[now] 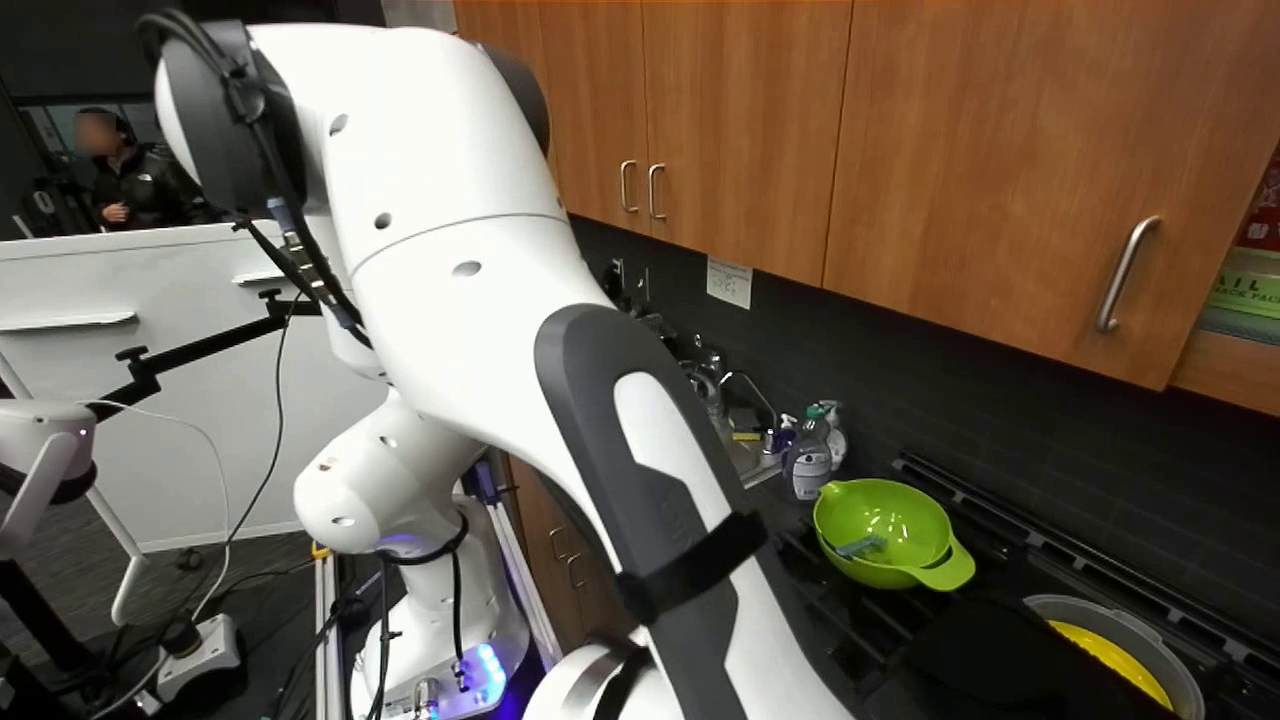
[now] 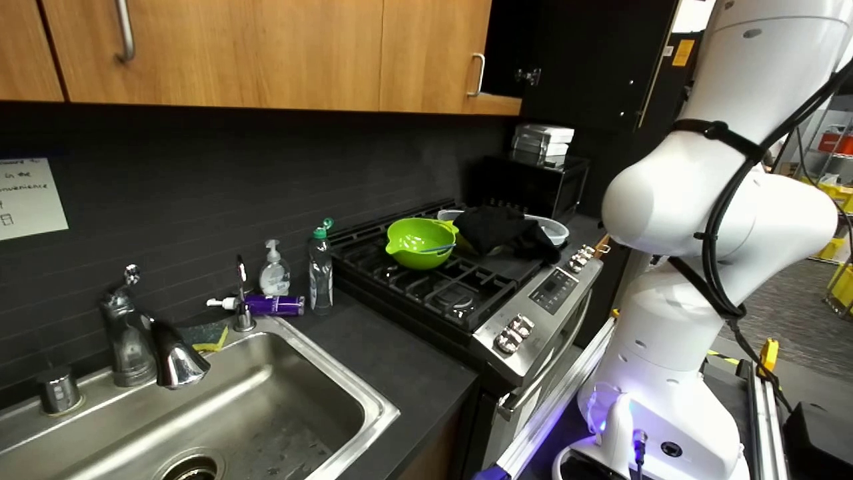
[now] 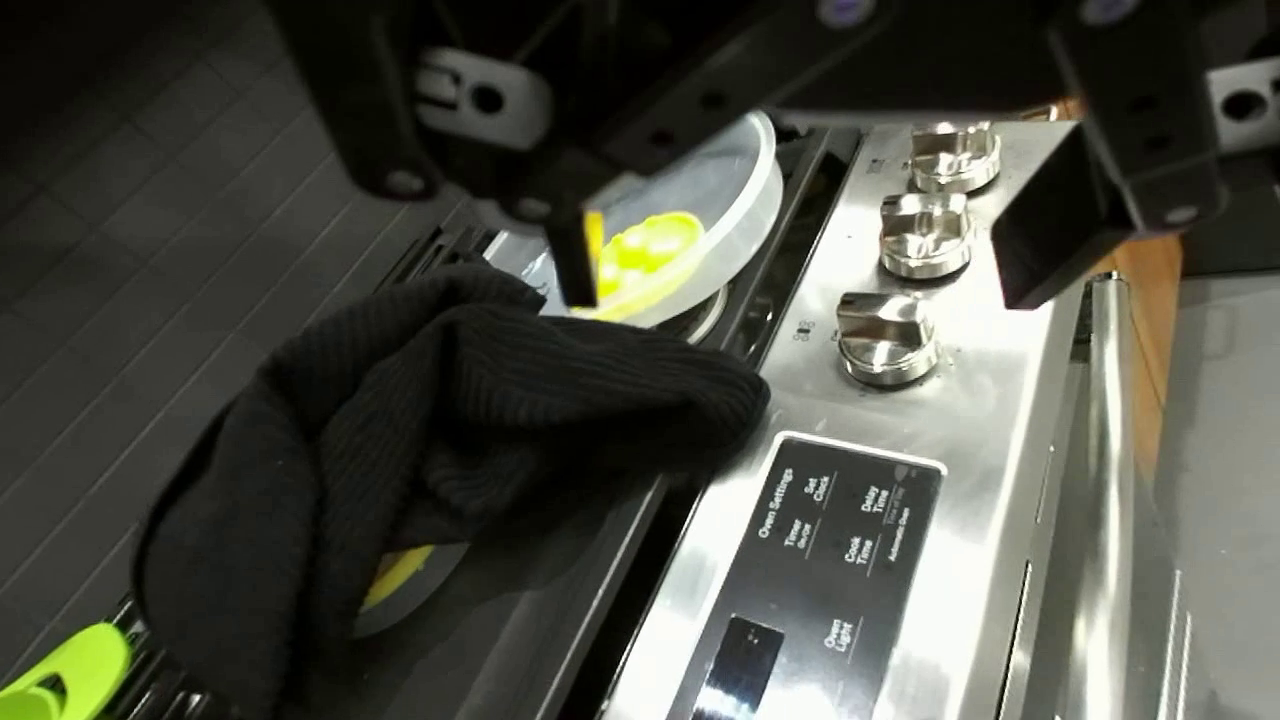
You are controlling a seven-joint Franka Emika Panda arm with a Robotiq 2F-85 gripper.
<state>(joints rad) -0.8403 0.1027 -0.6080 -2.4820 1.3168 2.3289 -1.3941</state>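
Note:
My gripper [image 3: 800, 280] stands open above the stove in the wrist view, its two fingers wide apart with nothing between them. Below the left finger [image 3: 572, 255] lies a crumpled black cloth [image 3: 520, 390], apart from it as far as I can see. The cloth [image 2: 496, 227] is draped over containers on the stove. Behind that finger is a translucent round container [image 3: 745, 240] with something yellow [image 3: 650, 245] in it. Metal knobs [image 3: 888, 345] sit between and below the fingers. Exterior view 1 leaves the gripper out of frame.
On the burners sits a green bowl [image 2: 416, 259] with a blue-handled utensil [image 2: 438, 249]. A grey container [image 1: 1175, 655] holds something yellow. Bottles [image 2: 320, 270] stand by the sink [image 2: 373, 407]. Wooden cabinets [image 1: 985, 150] hang above; the oven handle [image 3: 1105, 480] juts out in front.

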